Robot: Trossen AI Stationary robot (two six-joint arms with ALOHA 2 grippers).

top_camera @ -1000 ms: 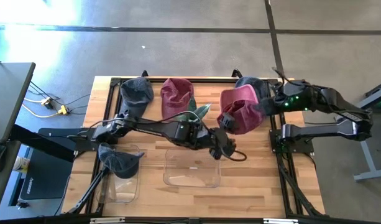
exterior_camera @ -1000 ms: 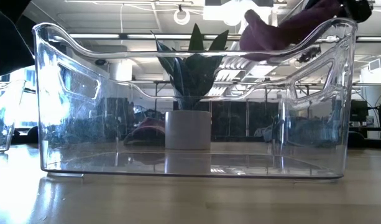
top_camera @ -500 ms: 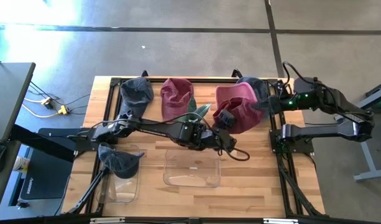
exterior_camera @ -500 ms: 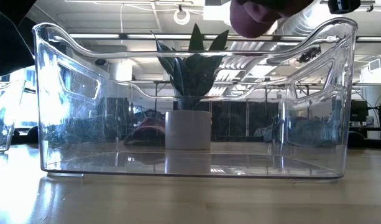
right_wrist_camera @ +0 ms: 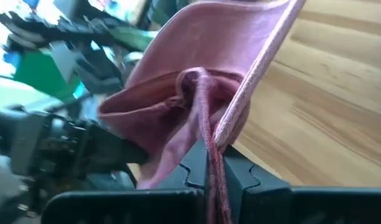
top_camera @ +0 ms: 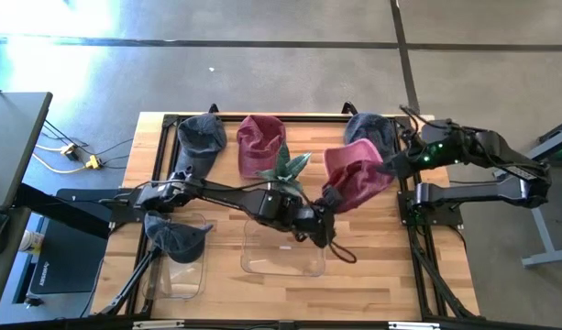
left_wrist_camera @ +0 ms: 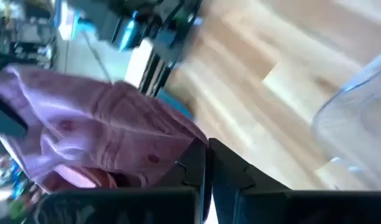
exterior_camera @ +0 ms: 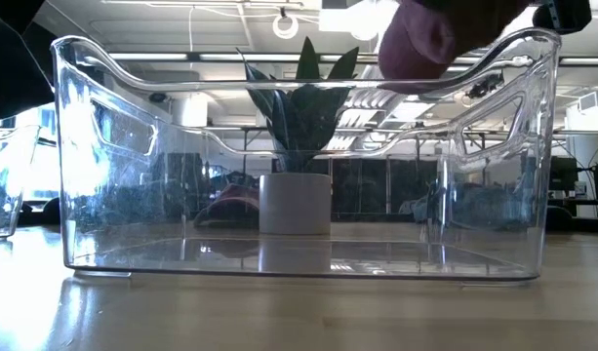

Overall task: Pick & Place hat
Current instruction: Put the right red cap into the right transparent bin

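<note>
A pink hat [top_camera: 358,179] hangs in the air over the table's right middle, between my two grippers. My right gripper [top_camera: 388,165] is shut on its right side. My left gripper [top_camera: 328,203] is shut at its lower left edge. In the low view the hat [exterior_camera: 425,39] shows above the right rim of the clear bin [exterior_camera: 94,146]. In the high view that bin [top_camera: 247,247] stands near the table's front middle, just left of and nearer than the hat. My left gripper meets the hat's lower edge [left_wrist_camera: 178,146] with its shut fingers, coming from the table's left and slanting down. The cloth runs into the fingertips [left_wrist_camera: 196,155], which hide how much lies between them. My right gripper pinches a narrow strip of the hat's edge [right_wrist_camera: 207,134] between its two fingers, coming from the table's right and slanting down. The hat's body [right_wrist_camera: 196,56] stands out beyond the fingers, clear of the table.
A potted plant [top_camera: 285,170] stands just beyond the bin. Three more hats lie along the far edge: dark grey [top_camera: 201,136], maroon [top_camera: 260,142] and dark blue [top_camera: 368,128]. A second clear bin [top_camera: 181,275] at the front left holds a dark hat [top_camera: 175,240].
My left gripper has swung to the hat's lower left edge, rolled, and shut there after standing open. The hat, still in my right gripper, has tipped and shifted a little toward the table's near edge.
</note>
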